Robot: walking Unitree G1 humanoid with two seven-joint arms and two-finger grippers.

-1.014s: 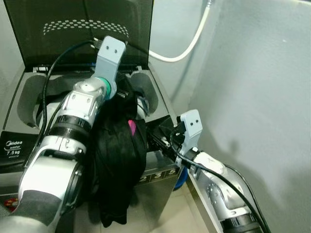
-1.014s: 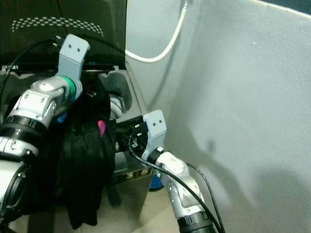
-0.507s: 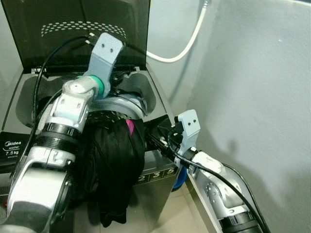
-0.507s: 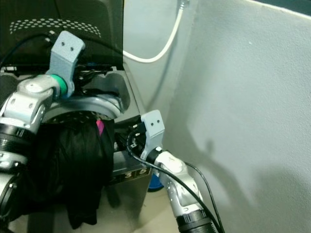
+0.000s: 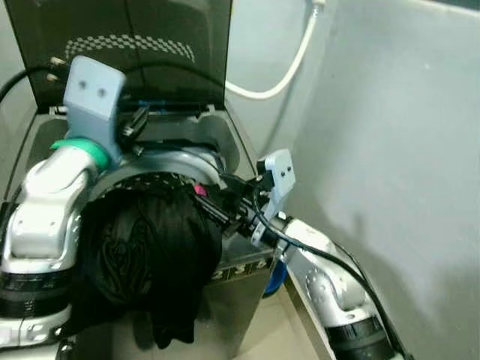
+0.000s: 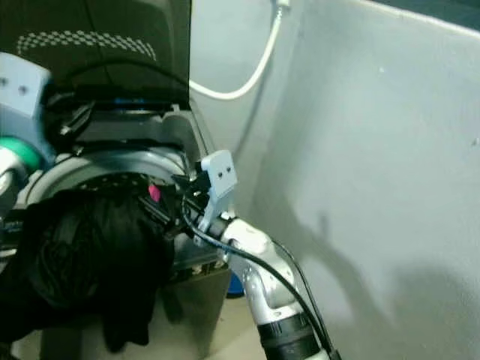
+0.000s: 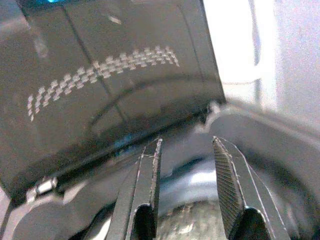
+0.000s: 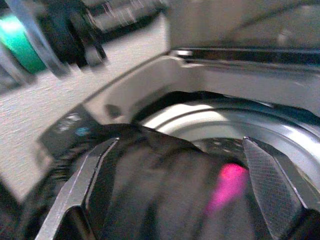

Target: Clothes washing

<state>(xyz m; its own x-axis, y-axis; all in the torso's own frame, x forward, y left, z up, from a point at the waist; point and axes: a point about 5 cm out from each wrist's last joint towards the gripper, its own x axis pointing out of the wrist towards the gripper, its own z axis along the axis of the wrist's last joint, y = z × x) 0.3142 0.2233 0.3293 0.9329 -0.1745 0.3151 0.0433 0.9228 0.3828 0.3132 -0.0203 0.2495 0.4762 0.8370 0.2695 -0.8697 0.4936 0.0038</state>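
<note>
Draped over the front edge of the washing machine [image 5: 240, 274], half out and half in: black clothes [image 5: 161, 255], one fat bundle with a tail hanging down the front panel toward the floor and a pink bit [image 8: 227, 187] poking out on the drum side. Loading step by the looks of it, not finished, since most of the pile sits on the rim rather than down in the drum [image 5: 161, 169].

Right at the machine's front right corner, right gripper [image 8: 185, 185] reaching in over the bundle, fingers spread wide with the cloth lying between them, not pinching anything yet. Pretty blurry from the wrist cam though.

Further back over the tub opening, left gripper [image 7: 184, 187] hovering, fingers apart and nothing held, aimed at the raised lid [image 7: 100, 85] with its dotted pattern. Behind the machine, white hose [image 5: 289, 67] looping down the wall.

Next move, best guess: close on the bundle near its top, lift it clear of the rim and shove it down into the drum. Hanging tail needs to come along too, otherwise likely to snag on the edge or slide off the front.
</note>
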